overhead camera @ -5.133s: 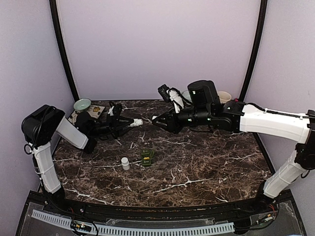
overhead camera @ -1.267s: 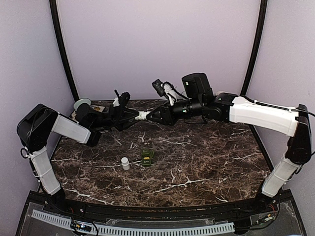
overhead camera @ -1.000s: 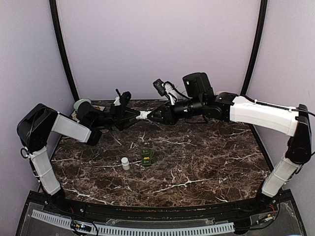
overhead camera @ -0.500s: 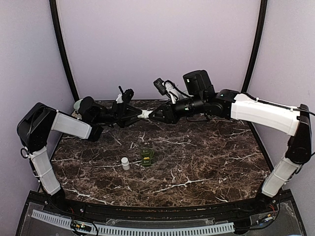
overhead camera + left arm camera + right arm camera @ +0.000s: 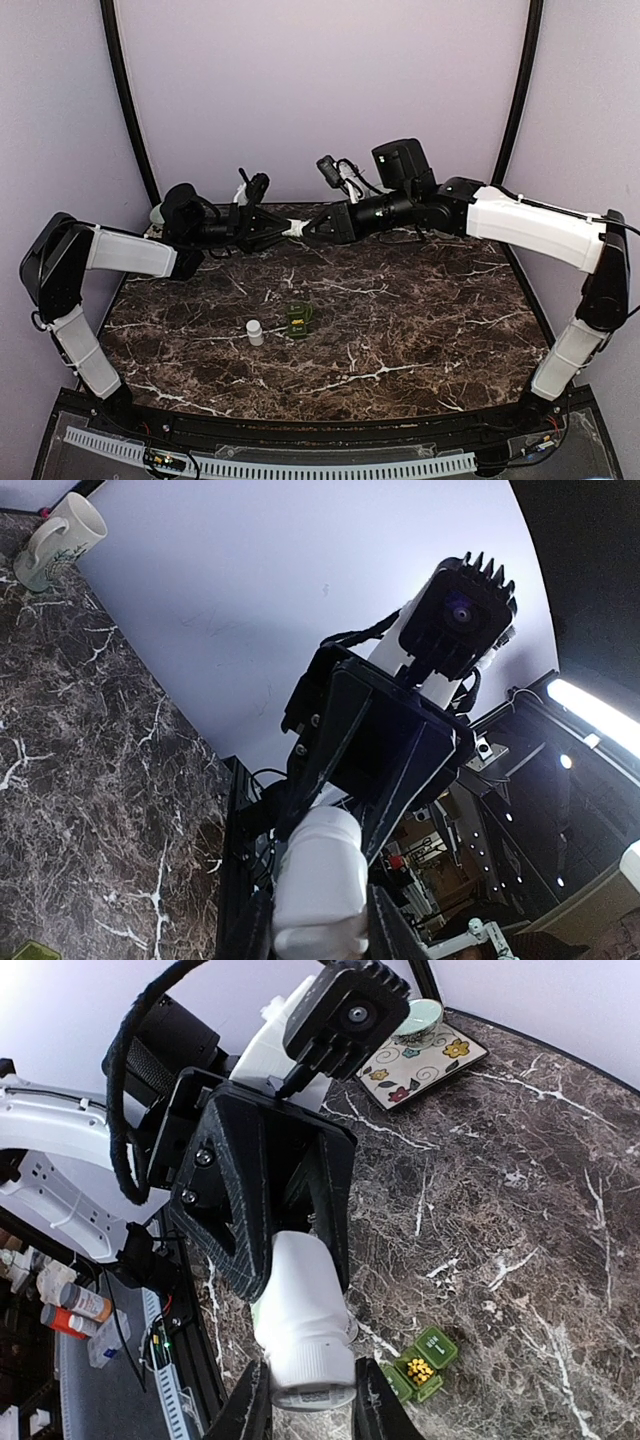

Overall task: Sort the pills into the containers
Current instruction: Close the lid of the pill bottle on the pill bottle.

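Both arms have closed the gap since five seconds back. Then they stood apart; now they meet tip to tip, raised over the back of the dark marble-patterned table (image 5: 430, 330).

Left gripper (image 5: 279, 228) and right gripper (image 5: 309, 226): each is clenched on one end of the same white plastic pill bottle (image 5: 293, 227), which hangs roughly level in the air between them.
- Left wrist view: the bottle is pinned between my near fingers, with the right gripper's black jaws on its far end.
- Right wrist view: the same grip seen from the other side.

Dark green rectangular pill box (image 5: 299, 318): sits mid-table, well apart from both grippers and nearer the arm bases.

Small white capped bottle (image 5: 255, 332): stands upright near the box, on its left, not touching it.

Yellow pills (image 5: 420, 1368): a small heap in one compartment of the box, seen from the right wrist.
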Tool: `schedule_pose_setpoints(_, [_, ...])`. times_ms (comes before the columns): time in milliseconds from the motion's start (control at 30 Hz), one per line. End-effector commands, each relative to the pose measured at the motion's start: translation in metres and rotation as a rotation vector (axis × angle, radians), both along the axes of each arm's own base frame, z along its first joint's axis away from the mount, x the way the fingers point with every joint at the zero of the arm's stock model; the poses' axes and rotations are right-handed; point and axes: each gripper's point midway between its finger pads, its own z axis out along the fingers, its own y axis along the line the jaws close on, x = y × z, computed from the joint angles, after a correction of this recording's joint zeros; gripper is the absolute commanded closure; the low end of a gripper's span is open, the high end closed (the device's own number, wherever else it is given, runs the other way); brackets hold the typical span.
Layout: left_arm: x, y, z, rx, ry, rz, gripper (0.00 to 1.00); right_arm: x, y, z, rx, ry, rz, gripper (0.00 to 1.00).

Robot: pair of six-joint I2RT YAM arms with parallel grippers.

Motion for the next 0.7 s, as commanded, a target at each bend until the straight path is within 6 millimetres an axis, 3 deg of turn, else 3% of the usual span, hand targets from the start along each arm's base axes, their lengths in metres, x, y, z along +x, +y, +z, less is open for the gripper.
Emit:
schedule_pose_setpoints(0, [-0.025,-0.021,0.032,-0.049,-0.141,-0.032,1.0,-0.012,0.033,0.037,0.19,0.028,0.087,0.93])
schedule_pose_setpoints(433, [-0.023,-0.031,0.044,-0.052,-0.259,0.017,1.0,0.013,0.025,0.071,0.402,0.258,0.095,0.94])
schedule_pose_setpoints(667, [-0.023,-0.037,0.048,-0.042,-0.29,-0.005,1.0,0.012,0.028,0.083,0.468,0.469,0.123,0.94])
